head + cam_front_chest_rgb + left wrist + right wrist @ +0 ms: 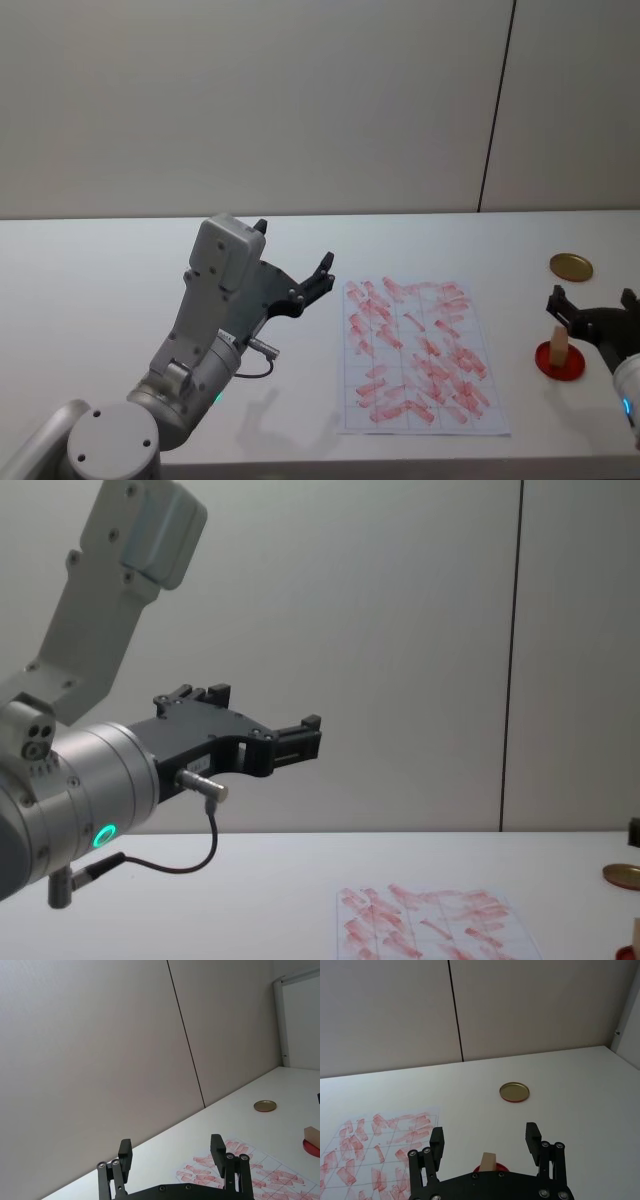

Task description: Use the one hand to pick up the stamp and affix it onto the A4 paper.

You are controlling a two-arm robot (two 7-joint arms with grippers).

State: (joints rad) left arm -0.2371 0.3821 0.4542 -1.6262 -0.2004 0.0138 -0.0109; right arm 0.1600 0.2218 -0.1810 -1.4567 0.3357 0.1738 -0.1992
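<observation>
The stamp [559, 343] stands upright on a round red ink pad [562, 367], just off the right edge of the A4 paper [420, 345] and towards that sheet's near corner. A flat gold disc [570, 267] lies farther back, off the paper's far right corner and well apart from the stamp.

The right gripper [590, 297] hangs over the stamp on that same right side of the paper. Its two black fingers are spread wide and hold nothing. In the right wrist view the top of the stamp shows low between the fingers [436, 1141], close to the palm, and neither finger appears to touch it.

I judge this to be the approach to the pick, with the gripper lined up and the grasp not yet made. The next move calls for the fingers to settle on either side of the wooden body and then press in squarely, so the stamp does not tip on its pad. After that it must be lifted clear, carried left over the paper and pressed flat. The sheet is already crowded with red marks, so a barer grid cell would give a cleaner print.

The left gripper [171, 1147] is raised above the white table [100, 300], off the paper's left edge. Its fingers are apart and empty, and it takes no part in the pick.
</observation>
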